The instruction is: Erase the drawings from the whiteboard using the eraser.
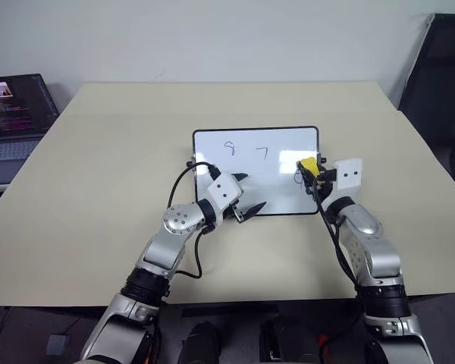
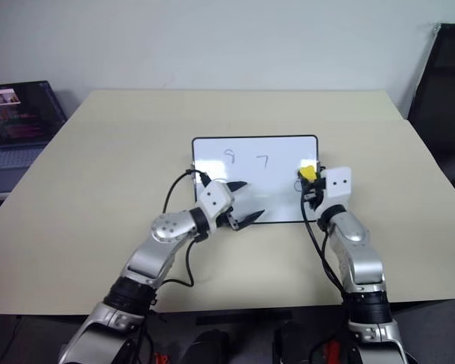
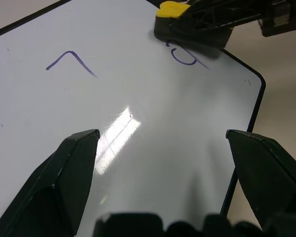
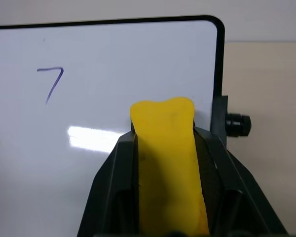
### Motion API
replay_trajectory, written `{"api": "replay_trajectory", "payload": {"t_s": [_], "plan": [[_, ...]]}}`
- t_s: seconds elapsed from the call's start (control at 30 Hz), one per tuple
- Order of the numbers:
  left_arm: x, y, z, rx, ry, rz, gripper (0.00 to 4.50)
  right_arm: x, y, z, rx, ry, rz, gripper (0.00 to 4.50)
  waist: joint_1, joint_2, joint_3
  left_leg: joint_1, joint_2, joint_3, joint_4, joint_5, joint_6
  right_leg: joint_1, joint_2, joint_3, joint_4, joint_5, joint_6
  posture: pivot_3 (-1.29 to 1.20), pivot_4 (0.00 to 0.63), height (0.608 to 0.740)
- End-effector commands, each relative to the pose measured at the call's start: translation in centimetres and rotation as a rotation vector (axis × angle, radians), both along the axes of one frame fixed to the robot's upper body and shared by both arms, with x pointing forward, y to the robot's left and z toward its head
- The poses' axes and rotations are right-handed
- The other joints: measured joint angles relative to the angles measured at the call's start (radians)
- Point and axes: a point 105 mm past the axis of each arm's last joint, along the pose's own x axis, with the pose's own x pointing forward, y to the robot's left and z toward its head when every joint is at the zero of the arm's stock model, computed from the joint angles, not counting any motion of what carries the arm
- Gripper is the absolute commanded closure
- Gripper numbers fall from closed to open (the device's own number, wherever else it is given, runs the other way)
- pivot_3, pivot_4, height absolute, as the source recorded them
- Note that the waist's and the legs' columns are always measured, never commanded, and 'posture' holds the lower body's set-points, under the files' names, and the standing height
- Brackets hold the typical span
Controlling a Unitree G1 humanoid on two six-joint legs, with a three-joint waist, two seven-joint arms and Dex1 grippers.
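Between the right end effector's [image 1: 312, 171] clenched fingers sits the eraser [image 1: 308, 164], black face down over the rightmost mark [image 3: 185, 57], ready to wipe. The left end effector [image 1: 243, 196], released, hovers over the whiteboard's [image 1: 277, 189] near edge, likely to steady it.
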Motion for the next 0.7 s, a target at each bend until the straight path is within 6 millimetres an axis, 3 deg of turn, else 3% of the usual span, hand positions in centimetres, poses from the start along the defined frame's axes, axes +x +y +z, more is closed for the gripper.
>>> {"api": "replay_trajectory", "payload": {"t_s": [0.03, 0.2, 0.4, 0.7], "plan": [[0.2, -0.3, 1.7, -0.019, -0.068, -0.024, 0.0, 0.6, 0.8, 0.7, -0.004, -0.028, 0.014, 3.33, 0.0, 0.0, 0.0, 0.0, 0.0, 0.0, 0.0, 0.0, 0.0, 0.0, 0.0, 0.0, 0.0, 0.0, 0.0, 0.0, 0.15, 0.74], [0.3, 0.0, 1.8, -0.013, -0.073, -0.022, 0.0, 0.3, 0.6, -0.7, -0.039, 0.034, 0.024, 3.33, -0.001, 0.0, 0.0, 0.0, 0.0, 0.0, 0.0, 0.0, 0.0, 0.0, 0.0, 0.0, 0.0, 0.0, 0.0, 0.0, 0.15, 0.74], [0.3, 0.2, 2.0, -0.045, -0.067, -0.012, 0.0, -2.3, 0.1, -3.5, -0.076, 0.15, 0.062, 3.33, 0.001, 0.0, -0.001, 0.0, 0.0, -0.001, 0.0, 0.0, 0.0, 0.001, 0.0, 0.001, 0.0, 0.0, 0.0, 0.0, 0.15, 0.74], [0.4, 0.5, 2.0, -0.044, -0.065, 0.001, 0.0, -4.0, -0.9, -4.5, -0.105, 0.224, 0.072, 3.33, 0.0, 0.0, -0.001, 0.002, 0.0, 0.0, 0.001, 0.001, 0.002, 0.001, 0.0, 0.0, 0.0, 0.003, -0.001, 0.0, 0.15, 0.74]]}}
